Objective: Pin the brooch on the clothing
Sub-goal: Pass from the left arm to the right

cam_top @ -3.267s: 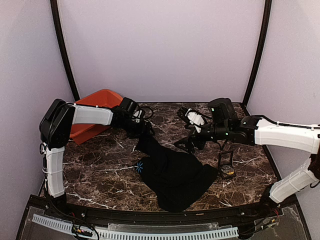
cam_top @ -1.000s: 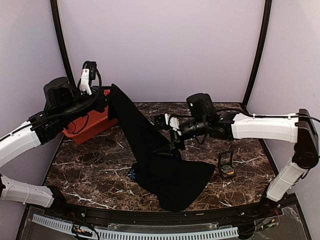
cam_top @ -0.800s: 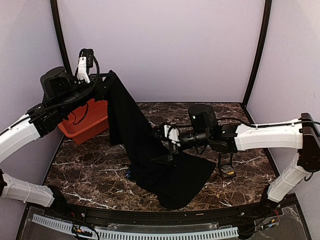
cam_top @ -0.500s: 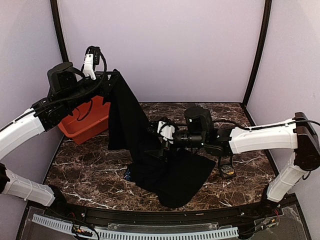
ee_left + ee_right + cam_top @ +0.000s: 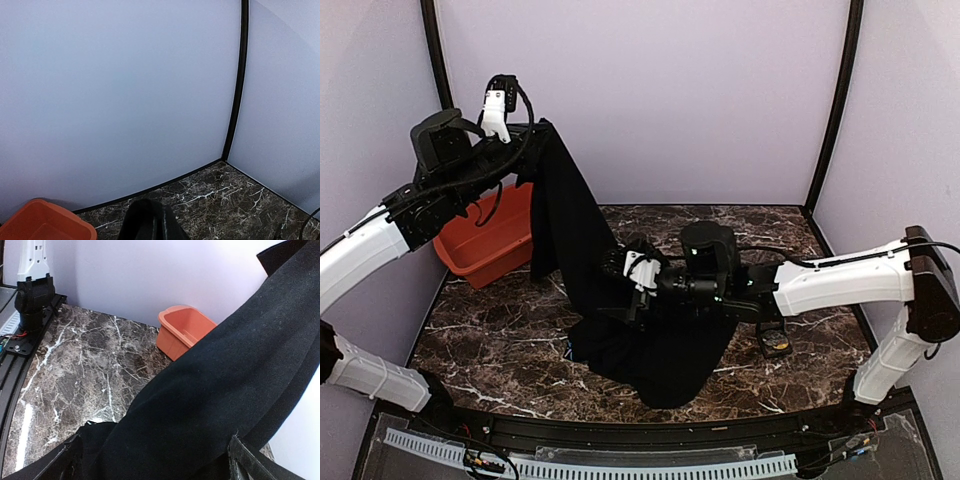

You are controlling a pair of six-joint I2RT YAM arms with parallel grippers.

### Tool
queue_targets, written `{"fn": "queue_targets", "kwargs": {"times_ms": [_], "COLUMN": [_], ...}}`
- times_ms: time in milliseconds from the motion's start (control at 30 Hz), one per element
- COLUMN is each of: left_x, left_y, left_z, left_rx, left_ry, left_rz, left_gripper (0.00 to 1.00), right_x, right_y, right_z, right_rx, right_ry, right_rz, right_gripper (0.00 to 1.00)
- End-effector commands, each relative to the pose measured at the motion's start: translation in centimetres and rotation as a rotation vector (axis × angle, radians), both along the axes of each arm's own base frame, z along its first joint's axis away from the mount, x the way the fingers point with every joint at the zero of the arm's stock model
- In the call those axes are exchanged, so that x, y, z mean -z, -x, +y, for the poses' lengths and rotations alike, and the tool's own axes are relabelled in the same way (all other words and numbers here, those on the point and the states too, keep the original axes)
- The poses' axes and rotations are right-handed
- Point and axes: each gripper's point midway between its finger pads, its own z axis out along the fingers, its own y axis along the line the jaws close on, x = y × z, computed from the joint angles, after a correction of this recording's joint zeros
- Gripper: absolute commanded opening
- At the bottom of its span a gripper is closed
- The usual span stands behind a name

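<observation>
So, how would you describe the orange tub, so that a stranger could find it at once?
Look at the dark marble table and go to its far left corner, against the pale wall. There stands an open tub, just left of the hanging black T-shirt. It is the only orange thing there; everything around it is black, white or marble.

Left arm raised high, left gripper [image 5: 532, 142] apparently clamped shut; right arm stretched leftward, right gripper [image 5: 618, 288] spread wide.
</observation>
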Motion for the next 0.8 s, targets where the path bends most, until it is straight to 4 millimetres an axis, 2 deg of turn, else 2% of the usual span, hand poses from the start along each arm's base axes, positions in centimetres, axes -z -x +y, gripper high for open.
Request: {"fn": "queue_targets", "kwargs": {"times_ms": [0, 100, 233, 433, 533, 633, 767], "left_x": [-3.2, -3.0, -2.9, -2.4, -1.9, -1.5, -0.7], "left_y": [0.9, 1.8, 3.2, 4.7, 5.1, 5.2, 5.2], "left_z": [-1.1, -3.2, -5.0, -6.3, -7.0, -7.6, -8.4], "left_rx": [0.073, 0.199, 0.332, 0.444, 0.493, 0.524, 0.554], "left_ry": [0.008, -0.008, -0.045, -0.058, -0.065, -0.065, -0.071], "left_rz": [-0.100, -0.103, -0.143, -0.163, -0.157, -0.144, -0.125], "left_gripper": [0.01, 0.01, 0.01, 0.01, 0.01, 0.01, 0.01], "right_x": [-2.4, -5.7, -11.1, -16.1, -16.8, -15.9, -15.1], "right_y": [-2.0, -2.8, -3.9, -6.8, -6.9, -6.5, -4.6], "right_z": [-0.4, -0.3, -0.5, -2.8, -2.5, -1.1, 0.1], "right_rx": [0.134, 0.162, 0.169, 0.150, 0.077, 0.000, -0.142], "right_ry": [-0.051, -0.109, -0.207, -0.356, -0.361, -0.320, -0.303], "right_rz": [-0.090, -0.151, -0.225, -0.201, -0.153, -0.111, -0.041], "right_gripper": [0.99, 0.99, 0.99, 0.99, 0.99, 0.99, 0.99]}}
